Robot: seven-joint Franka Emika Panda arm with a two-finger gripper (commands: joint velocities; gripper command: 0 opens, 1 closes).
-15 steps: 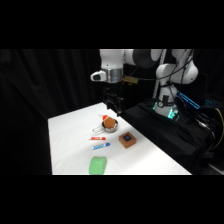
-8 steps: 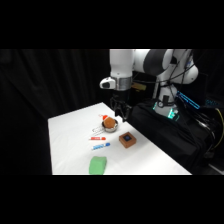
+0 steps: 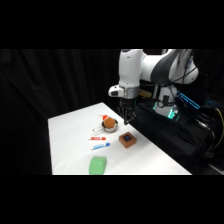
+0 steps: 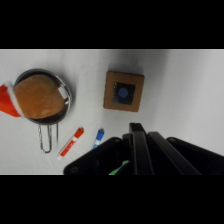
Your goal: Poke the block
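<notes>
The block (image 3: 128, 140) is a small reddish-brown cube with a dark blue square on top, standing on the white table (image 3: 70, 132) right of the bowl. In the wrist view the block (image 4: 124, 91) lies just beyond my fingertips. My gripper (image 3: 127, 118) hangs above and slightly behind the block, clear of it. Its fingers (image 4: 136, 137) are pressed together into one dark bar, shut on nothing.
A small metal bowl (image 3: 109, 124) with a handle (image 4: 46, 140) holds a brown lump (image 4: 39, 97), and something red (image 4: 7, 101) sits beside it. A red marker (image 4: 72, 141), a blue marker (image 4: 98, 138) and a flat green slab (image 3: 98, 164) lie nearer the front. A black case (image 3: 170, 137) borders the table's right side.
The arm has swung right and come lower, carrying the gripper from over the bowl to above the block. Nothing on the table has moved.
</notes>
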